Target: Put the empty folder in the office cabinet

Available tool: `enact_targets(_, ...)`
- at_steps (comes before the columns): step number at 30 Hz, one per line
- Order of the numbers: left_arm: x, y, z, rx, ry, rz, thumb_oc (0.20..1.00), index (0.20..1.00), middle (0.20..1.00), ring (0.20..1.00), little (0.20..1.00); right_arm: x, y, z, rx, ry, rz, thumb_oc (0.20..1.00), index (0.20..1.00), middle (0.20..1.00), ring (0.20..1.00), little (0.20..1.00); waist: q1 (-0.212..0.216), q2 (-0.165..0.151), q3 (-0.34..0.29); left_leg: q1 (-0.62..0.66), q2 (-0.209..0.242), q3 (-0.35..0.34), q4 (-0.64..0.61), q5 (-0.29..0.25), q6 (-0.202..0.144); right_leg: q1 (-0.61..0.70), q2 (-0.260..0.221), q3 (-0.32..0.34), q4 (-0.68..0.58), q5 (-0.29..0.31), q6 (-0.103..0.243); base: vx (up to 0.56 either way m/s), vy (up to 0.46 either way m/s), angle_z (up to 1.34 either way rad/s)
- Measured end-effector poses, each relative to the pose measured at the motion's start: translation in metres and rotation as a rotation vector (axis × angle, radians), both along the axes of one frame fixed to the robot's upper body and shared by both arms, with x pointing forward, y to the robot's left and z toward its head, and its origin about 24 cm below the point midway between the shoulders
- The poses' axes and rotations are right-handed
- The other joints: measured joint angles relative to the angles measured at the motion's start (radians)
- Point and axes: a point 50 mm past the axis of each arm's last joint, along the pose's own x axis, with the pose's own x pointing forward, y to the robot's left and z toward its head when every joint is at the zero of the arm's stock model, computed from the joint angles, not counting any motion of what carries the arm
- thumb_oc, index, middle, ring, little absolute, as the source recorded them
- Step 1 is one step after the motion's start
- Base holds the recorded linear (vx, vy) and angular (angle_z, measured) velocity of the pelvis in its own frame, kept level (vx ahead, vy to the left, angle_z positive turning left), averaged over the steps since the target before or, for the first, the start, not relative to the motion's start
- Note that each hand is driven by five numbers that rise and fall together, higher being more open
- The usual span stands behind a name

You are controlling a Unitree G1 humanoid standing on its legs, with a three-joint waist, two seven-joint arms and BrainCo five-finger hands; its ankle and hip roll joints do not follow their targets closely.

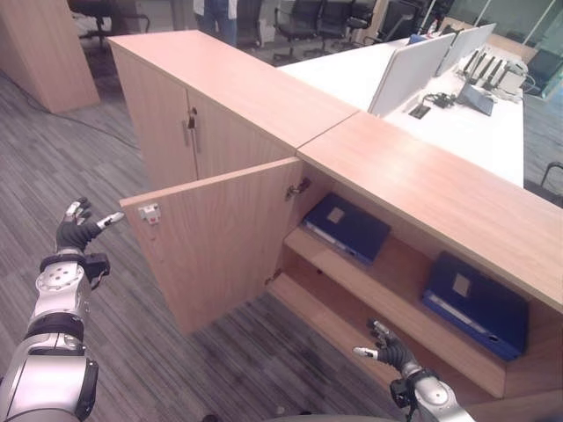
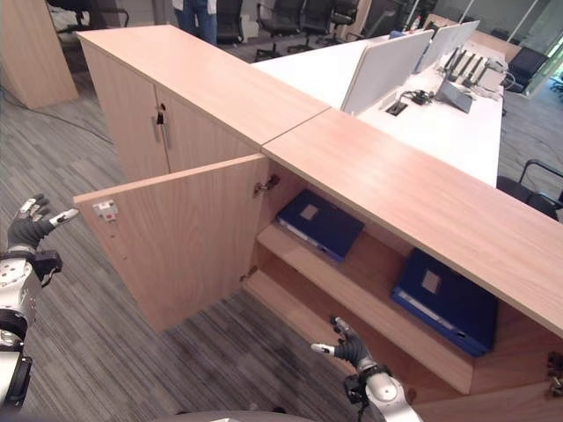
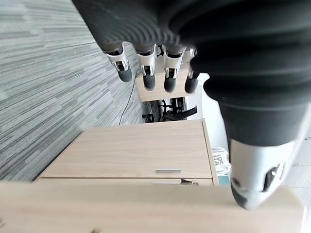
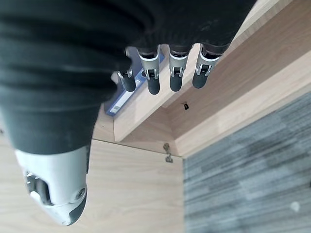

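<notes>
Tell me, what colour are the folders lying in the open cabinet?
Dark blue flat folders, each with a pale label, clearest in the left eye view.

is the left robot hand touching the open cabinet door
Apart. In the left eye view the left robot hand hangs with straight fingers beside the open cabinet door, and carpet shows between its fingertips and the door's edge.

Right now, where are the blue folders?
Both blue folders lie flat on the upper shelf inside the open cabinet, right of the open door, one further right.

robot hand (image 4: 73,92) fingers straight, blue folder (image 4: 119,99) on cabinet shelf (image 4: 146,104)
</notes>
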Motion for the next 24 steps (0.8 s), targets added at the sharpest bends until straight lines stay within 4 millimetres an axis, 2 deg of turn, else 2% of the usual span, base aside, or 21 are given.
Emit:
enact_targets(4, 0.009, -0.024, -0.017, -0.042, 0.028, -0.07, 1.0, 1.0, 1.0, 1.0, 1.0, 0.007, 0.005, 0.005, 0.011, -0.031, 0.015, 1.0, 1.0, 1.0, 1.0, 1.0, -0.009, -0.01, 0.002, 0.001, 0.001, 0.001, 0.0, 0.002, 0.002, 0.001, 0.001, 0.001, 0.0, 0.001, 0.001, 0.01, 0.002, 0.0)
enact_targets(6, 0.014, -0.041, -0.028, -0.089, 0.031, -0.094, 1.0, 1.0, 1.0, 1.0, 1.0, 0.009, 0.005, 0.006, 0.013, -0.037, 0.012, 1.0, 1.0, 1.0, 1.0, 1.0, -0.026, -0.015, 0.004, 0.003, 0.001, 0.003, 0.0, -0.001, 0.001, 0.001, 0.001, 0.002, 0.0, 0.002, 0.002, 0.0, 0.0, 0.0)
enact_targets(8, 0.014, -0.044, -0.031, -0.138, 0.0, -0.051, 1.0, 1.0, 1.0, 1.0, 1.0, 0.009, 0.005, 0.005, 0.011, -0.033, 0.006, 1.0, 1.0, 1.0, 1.0, 1.0, -0.023, -0.016, 0.005, 0.003, 0.001, 0.003, 0.0, 0.0, 0.001, 0.001, 0.001, 0.003, 0.0, 0.002, 0.003, 0.0, 0.0, 0.0)
enact_targets(13, 0.013, -0.065, -0.045, -0.148, 0.028, -0.127, 1.0, 1.0, 1.0, 1.0, 1.0, 0.008, 0.007, 0.004, 0.015, -0.03, 0.007, 1.0, 1.0, 1.0, 1.0, 1.0, 0.007, -0.012, 0.008, 0.004, 0.001, 0.002, 0.0, 0.004, 0.006, 0.003, 0.0, 0.003, 0.0, 0.006, 0.008, 0.0, 0.0, 0.0)
enact_targets(17, 0.004, -0.074, -0.056, -0.139, 0.055, -0.181, 1.0, 1.0, 1.0, 1.0, 1.0, 0.011, 0.011, 0.005, 0.023, -0.037, 0.01, 1.0, 1.0, 1.0, 1.0, 1.0, 0.02, -0.011, 0.01, 0.005, 0.0, 0.002, 0.0, 0.0, 0.007, 0.003, -0.002, 0.003, 0.004, 0.006, 0.009, 0.0, 0.016, 0.01)
enact_targets(21, -0.008, -0.093, -0.067, -0.143, 0.083, -0.314, 1.0, 1.0, 1.0, 1.0, 1.0, 0.01, 0.01, 0.005, 0.02, -0.034, 0.012, 1.0, 1.0, 1.0, 1.0, 1.0, 0.044, 0.002, 0.02, 0.003, -0.006, 0.0, 0.0, 0.004, 0.009, 0.004, -0.008, 0.0, 0.003, 0.006, 0.01, 0.0, 0.015, 0.04)
enact_targets(23, -0.012, -0.102, -0.066, -0.151, 0.071, -0.371, 1.0, 1.0, 1.0, 1.0, 1.0, 0.009, 0.01, 0.005, 0.019, -0.034, 0.008, 1.0, 1.0, 1.0, 1.0, 1.0, 0.051, 0.01, 0.026, 0.001, -0.009, -0.001, 0.0, 0.005, 0.011, 0.004, -0.011, 0.0, 0.0, 0.005, 0.01, 0.0, 0.009, 0.03)
enact_targets(24, -0.023, -0.119, -0.071, -0.146, 0.095, -0.492, 1.0, 1.0, 1.0, 1.0, 1.0, 0.011, 0.008, 0.005, 0.017, -0.039, 0.0, 1.0, 1.0, 1.0, 1.0, 1.0, 0.062, 0.024, 0.045, 0.002, -0.014, -0.006, 0.0, 0.009, 0.014, 0.008, -0.015, -0.004, 0.0, 0.006, 0.01, -0.02, 0.036, 0.07)
